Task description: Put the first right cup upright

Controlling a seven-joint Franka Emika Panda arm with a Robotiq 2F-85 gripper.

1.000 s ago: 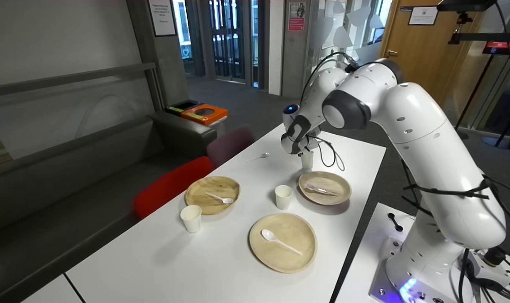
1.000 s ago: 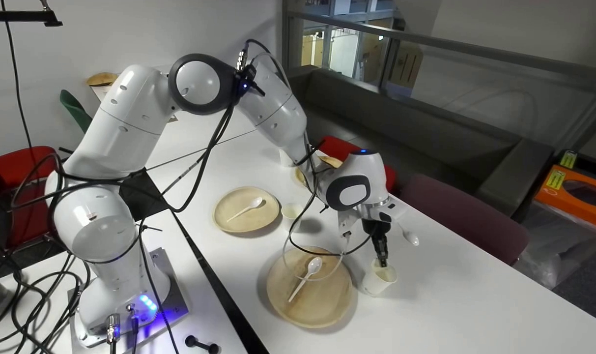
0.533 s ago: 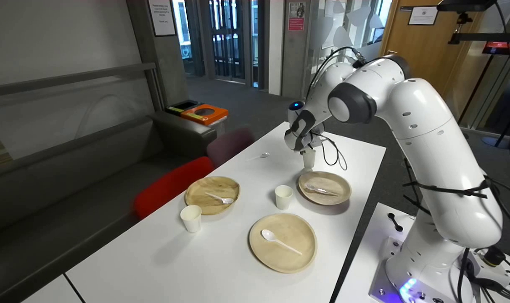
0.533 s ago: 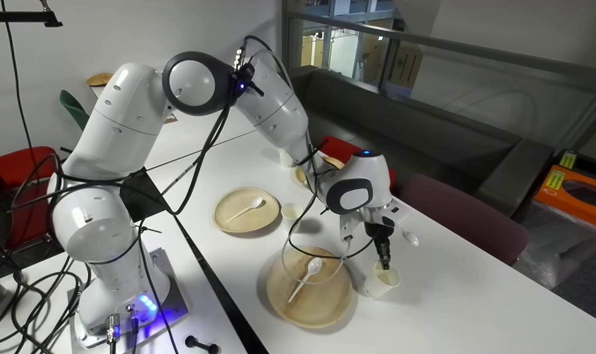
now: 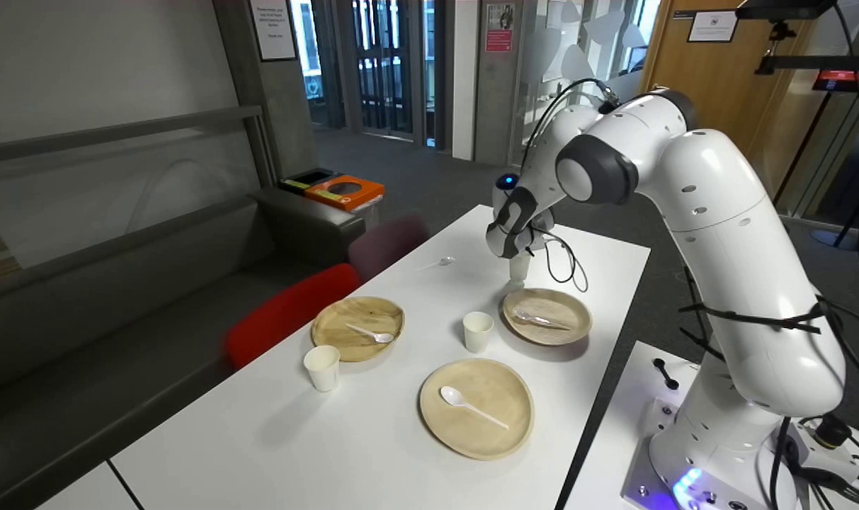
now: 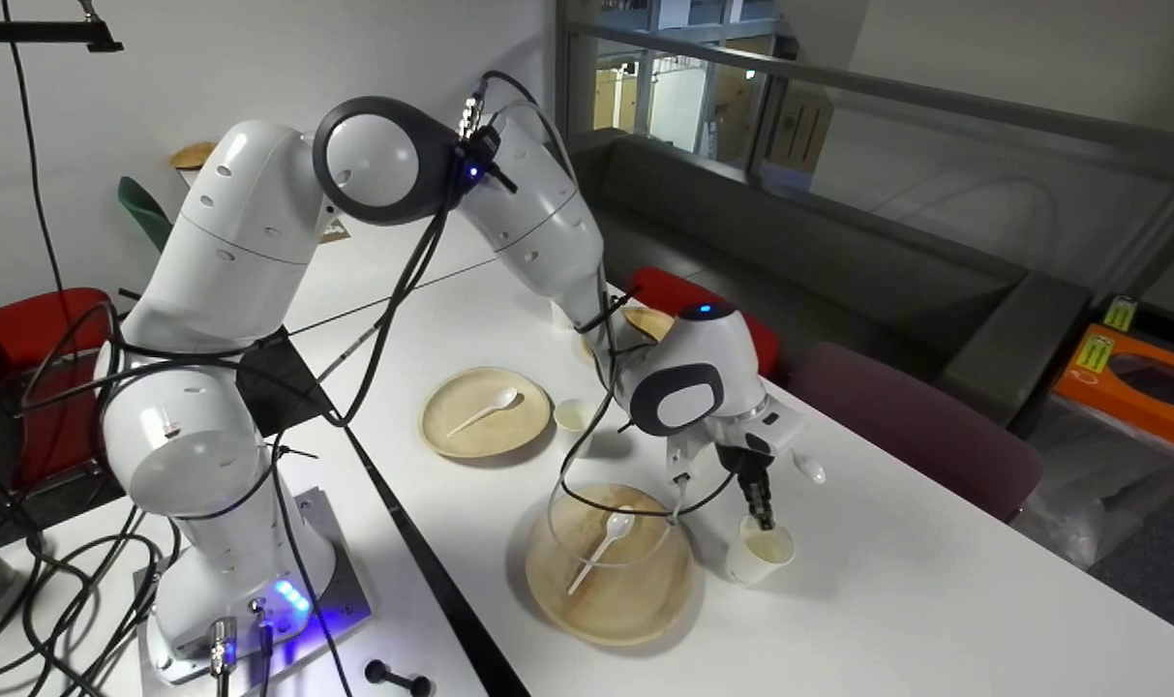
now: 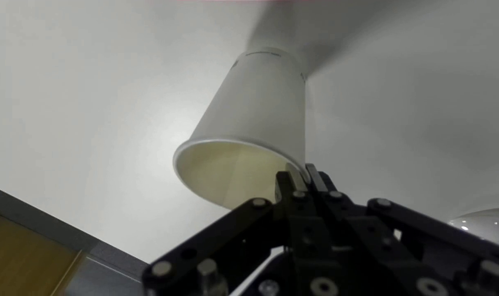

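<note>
Likely step: setting white paper cup point(image 7: 257, 102) upright. Gripper point(image 7: 302, 172) pinches cup wall at rim. Base contact with table point(image 7: 89, 123) unclear. Next: seat base flat, then release.

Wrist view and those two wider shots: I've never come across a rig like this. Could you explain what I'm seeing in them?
The big white jointed machine is a robot arm, set up at a white table. Both exterior views come from cameras standing outside the robot. The wrist view comes from a camera on the arm itself, looking past its black claw.

That claw is closed on the rim of a white cup, pinching its wall. I can't tell whether the cup's base touches the table.

Also on the table are two other cups, three tan dishes, each carrying a white spoon, and a loose spoon lying apart.
</note>
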